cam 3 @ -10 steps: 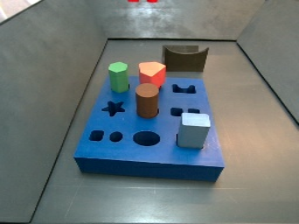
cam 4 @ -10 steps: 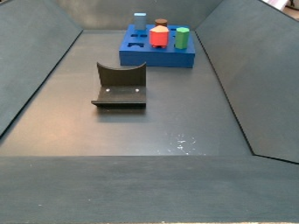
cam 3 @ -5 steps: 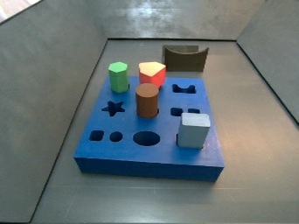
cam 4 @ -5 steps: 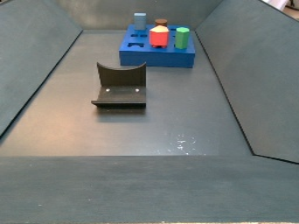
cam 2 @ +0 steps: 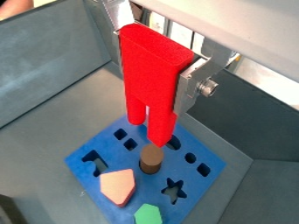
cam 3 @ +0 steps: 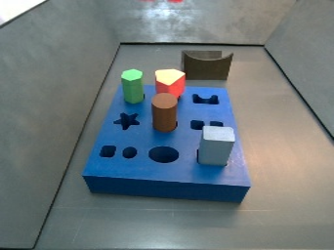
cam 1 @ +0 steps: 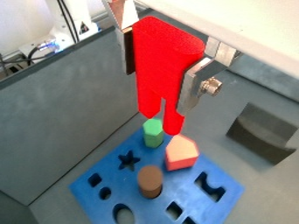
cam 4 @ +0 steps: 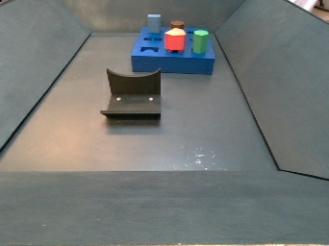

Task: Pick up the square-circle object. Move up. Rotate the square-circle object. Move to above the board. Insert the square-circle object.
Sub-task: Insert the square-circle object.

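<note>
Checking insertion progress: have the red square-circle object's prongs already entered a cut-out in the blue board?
No: in both wrist views the hand holds the square-circle object with its prongs hanging clear above the board.

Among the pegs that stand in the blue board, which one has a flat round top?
The brown cylinder, near the middle of the board. The green peg has a hexagonal top and the grey block a rectangular one. The gripper, above, holds the square-circle object.

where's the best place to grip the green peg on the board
Grip the green peg by its exposed upper part, coming straight down from above: it stands upright in the board, with the short red peg close beside it. The gripper, high over the board, is already shut on the square-circle object.
</note>
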